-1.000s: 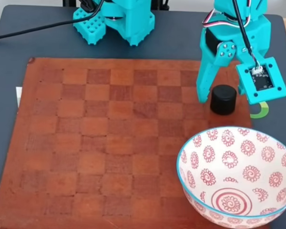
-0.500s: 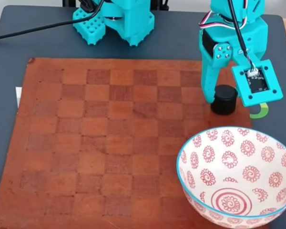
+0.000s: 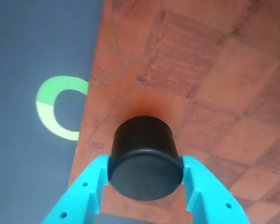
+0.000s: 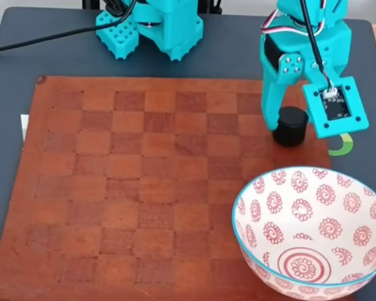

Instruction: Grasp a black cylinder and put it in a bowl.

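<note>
End effector: the turquoise end effector (image 3: 144,179) has its two fingers pressed against the left and right sides of the black cylinder in the wrist view; in the fixed view the end effector (image 4: 291,128) points down at the right part of the board, one finger showing left of the cylinder, the other side hidden behind the wrist camera's housing

Black cylinder: short, matte, flat-topped black cylinder (image 3: 145,158); held between the fingers, its near face turned to the wrist camera; in the fixed view the black cylinder (image 4: 291,126) sits over the board's right part, above the bowl in the picture and apart from it; whether it touches the board I cannot tell

Bowl: large white bowl (image 4: 310,232) with red spiral flowers inside and a light blue rim; it stands at the lower right of the fixed view, resting on the board's corner

Checkerboard: brown wooden checkerboard (image 4: 144,182) lying flat on the desk; its edge runs close past the cylinder in the wrist view

Green ring: a green ring mark (image 3: 51,109) on the dark surface just off the board's edge; in the fixed view partly hidden by the camera housing

Desk: dark grey desk (image 4: 12,75) under the board; the arm's turquoise base (image 4: 169,25) stands at its far edge
</note>
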Motion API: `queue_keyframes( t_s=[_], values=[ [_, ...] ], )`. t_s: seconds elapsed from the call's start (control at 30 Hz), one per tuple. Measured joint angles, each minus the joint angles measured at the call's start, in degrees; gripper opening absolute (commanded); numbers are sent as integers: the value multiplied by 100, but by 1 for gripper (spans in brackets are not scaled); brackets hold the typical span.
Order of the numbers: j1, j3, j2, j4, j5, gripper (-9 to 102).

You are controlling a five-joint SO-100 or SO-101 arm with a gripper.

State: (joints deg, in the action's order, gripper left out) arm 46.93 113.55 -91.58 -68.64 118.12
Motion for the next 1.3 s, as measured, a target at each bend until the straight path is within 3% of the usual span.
queue_keyframes(
  t_s=[0.53, 0.87, 1.3],
  values=[
    [-308, -2470, 0, -2303, -272, 17],
    [-870, -3551, 141, -2399, -914, 17],
    [-1415, -6495, 2575, -2399, -2188, 17]
  ],
)
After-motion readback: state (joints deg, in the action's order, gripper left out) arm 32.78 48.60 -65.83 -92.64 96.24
